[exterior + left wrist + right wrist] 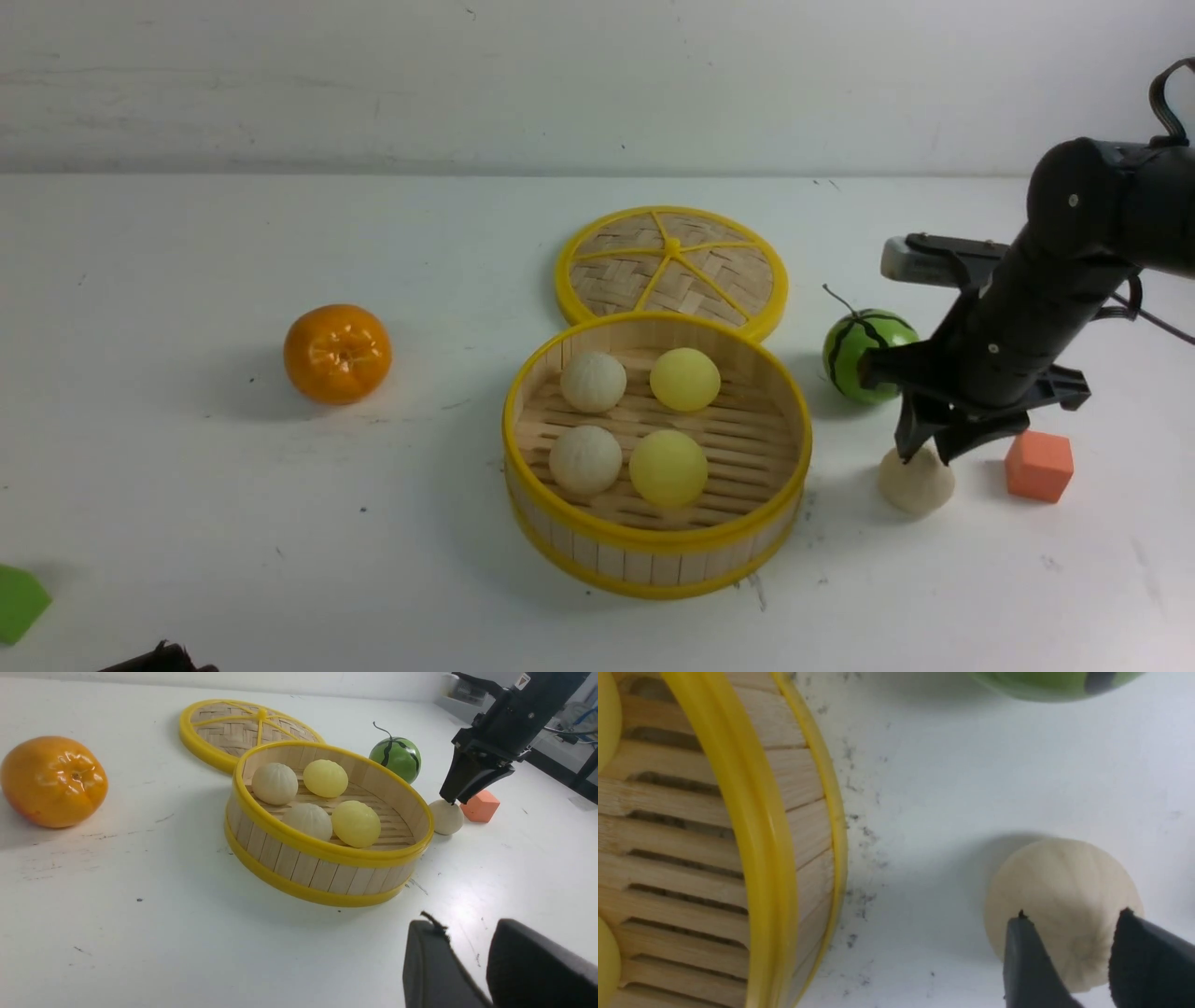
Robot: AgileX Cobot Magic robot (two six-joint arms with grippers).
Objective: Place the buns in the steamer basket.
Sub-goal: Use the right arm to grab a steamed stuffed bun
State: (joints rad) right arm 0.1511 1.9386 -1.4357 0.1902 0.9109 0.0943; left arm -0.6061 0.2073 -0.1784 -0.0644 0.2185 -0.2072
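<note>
The right fingers (913, 437) point down at the tabletop (187, 523) and stand apart, clamped on nothing. Right under their tips a loose bun (916, 483), white and pleated, lies on the tabletop outside the basket (653, 560). In the right wrist view the gap between these fingers (1031, 970) is narrower than the loose bun (1064, 891), and its pale crown shows through the gap. In the left wrist view one tip seems to meet the top of the loose bun (446, 817), though I cannot tell whether it touches.

The basket stands to the left of the right fingers, near the loose bun but apart from it. On its slatted floor lie four buns:
- the far white bun (593, 381)
- the far yellow bun (684, 379)
- the near white bun (585, 459)
- the near yellow bun (668, 467)

Just beyond the right fingers sits a watermelon (864, 355), and just to their right a cube (1039, 465). The lid (672, 266) lies flat behind the basket, just beside it. The orange (337, 353) is well apart, past the basket on the left.

The left fingers (430, 961) are well above the tabletop, apart, with nothing between them. The basket is ahead of them.
</note>
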